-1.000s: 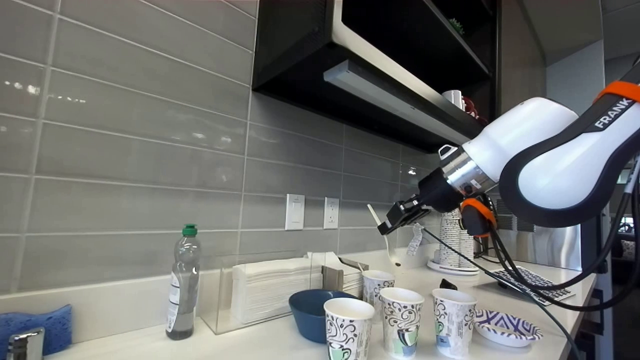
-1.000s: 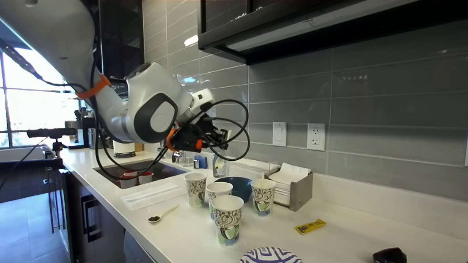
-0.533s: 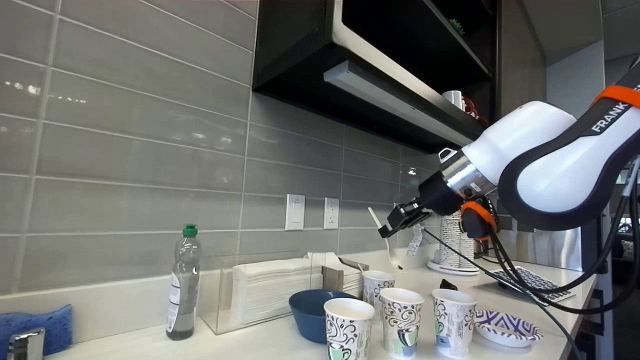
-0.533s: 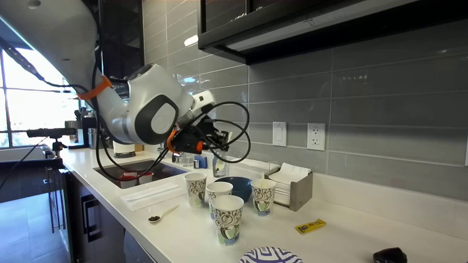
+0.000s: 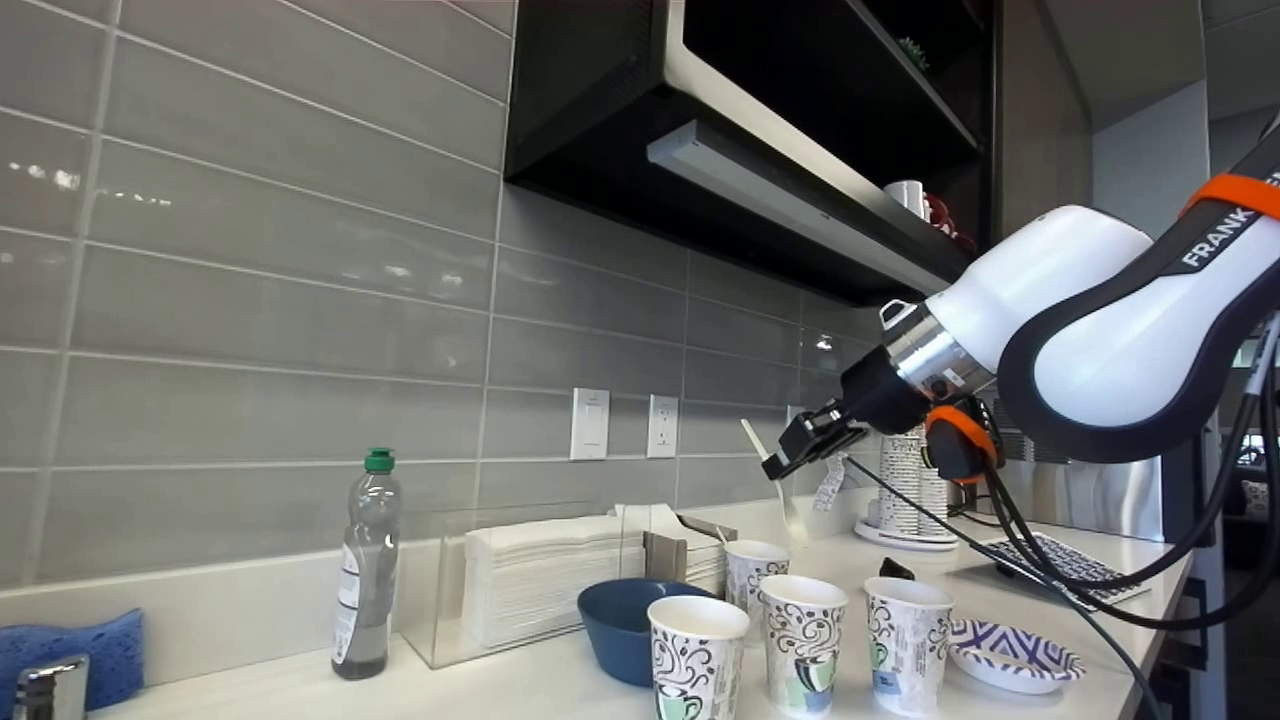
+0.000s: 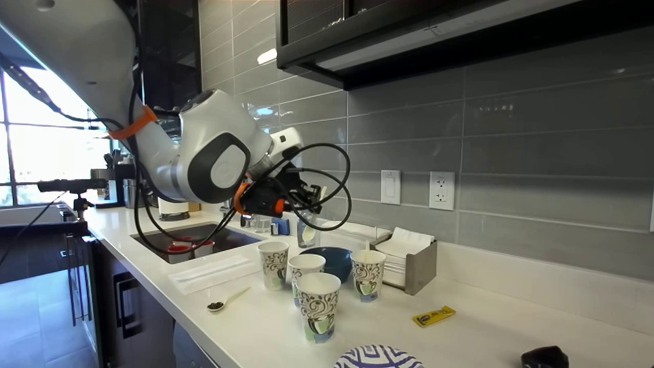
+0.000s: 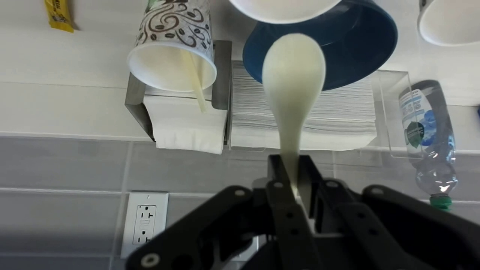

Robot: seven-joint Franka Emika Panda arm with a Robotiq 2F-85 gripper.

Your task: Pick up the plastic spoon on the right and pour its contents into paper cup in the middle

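Observation:
My gripper point(image 7: 288, 160) is shut on the handle of a white plastic spoon point(image 7: 294, 67). In an exterior view the spoon point(image 5: 793, 518) hangs steeply with its bowl end down, below my gripper point(image 5: 776, 468). No contents show on the spoon now. The middle paper cup point(image 6: 306, 263), white with a printed pattern, stands upright between two alike cups. It also shows in an exterior view point(image 5: 803, 640), and its rim seems to be at the top of the wrist view point(image 7: 285, 9). There the spoon's bowl overlaps the dark blue bowl point(image 7: 356, 45). The cup's inside is mostly hidden.
A paper cup with a stick in it point(image 6: 367, 276) stands by the napkin holder point(image 6: 421, 268). A spoon with dark contents point(image 6: 216, 306) lies near the counter edge. A bottle point(image 5: 366, 570), yellow packet point(image 6: 434, 316) and patterned plate point(image 5: 1015, 655) stand around. A cabinet hangs above.
My gripper and the spoon have moved down slightly and a little right in both exterior views. The dark spot at the spoon's tip, visible earlier, no longer shows.

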